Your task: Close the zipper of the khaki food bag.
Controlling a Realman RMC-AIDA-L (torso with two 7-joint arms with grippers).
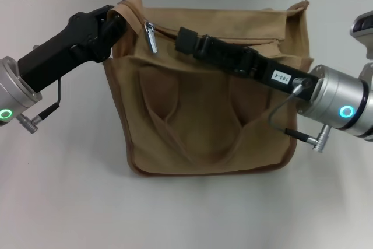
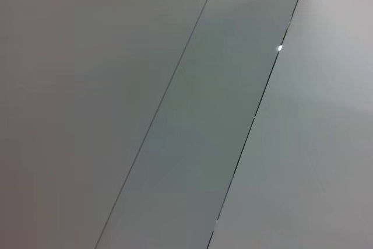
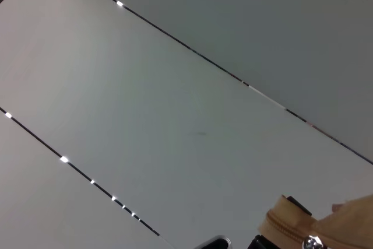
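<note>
So the khaki food bag is standing upright on the white table right in front of me, front pocket facing me, bottom edge down and the top opening up high. Its two looped handles are flopped down over the front panel.

The zipper runs along that top edge, so its long axis goes side to side across my view, left to right. The silver pull tab sits near the left end of that line, hanging down over the front of the bag and tilted a little, its free end pointing down.

My left gripper is up at the bag's top left corner, and the fingers look pinched on the fabric there, just beside the tab. My right gripper reaches in from the right, lying across the upper part of the bag almost along the zipper line, with its tip close to the tab on the right side of it. Honestly can't tell if that one's open or closed from here.

Left wrist cam just shows pale wall panels. Right wrist cam shows the same kind of panels plus a bit of khaki zipper tape in one corner.
</note>
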